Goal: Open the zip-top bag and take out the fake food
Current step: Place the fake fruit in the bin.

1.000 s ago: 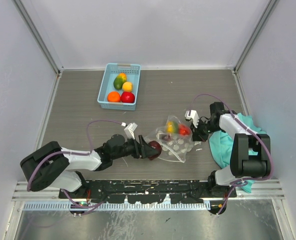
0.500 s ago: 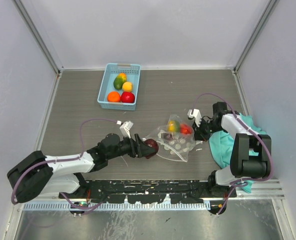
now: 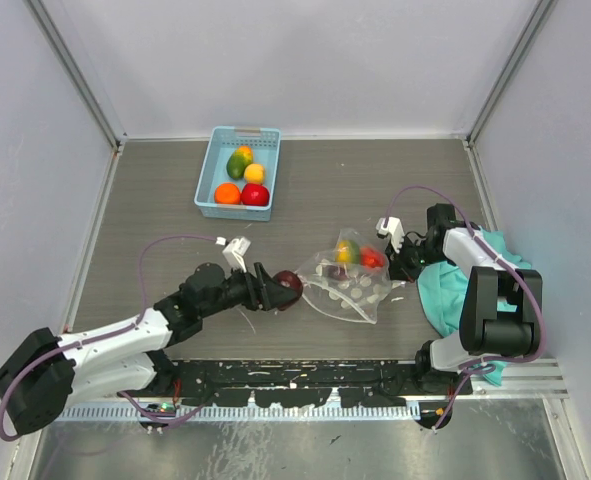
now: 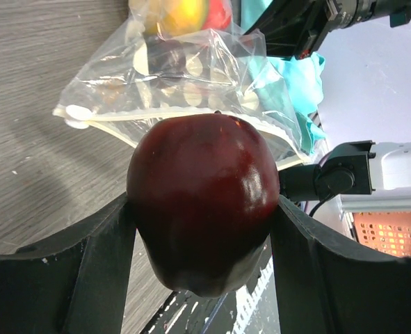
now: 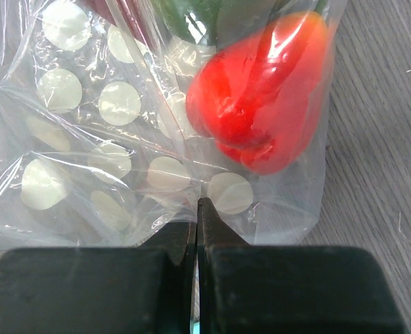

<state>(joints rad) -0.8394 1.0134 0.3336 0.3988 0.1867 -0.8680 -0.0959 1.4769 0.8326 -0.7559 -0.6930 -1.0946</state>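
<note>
Left gripper (image 3: 272, 290) is clamped round the glossy dark apple (image 4: 204, 209), bag (image 3: 355, 285) lying just at its 3 o'clock on the counter (image 3: 375, 190) with the right gripper (image 5: 199, 205) pinching its edge, so I'd worry the apple squirts out mid-carry.

My zip-top bag (image 3: 355, 285) lies crumpled, clear with white dots, its right edge pinched flat in my right gripper (image 5: 198, 205). Inside it sit a red piece (image 5: 261, 104), a yellow one, a green one and a dark purple-red one. A glossy dark red apple (image 4: 204, 209) is clamped in my left gripper (image 3: 281, 290), just outside the bag. 4 more pieces (image 3: 243, 178) lie in the blue basket (image 3: 207, 182).
</note>
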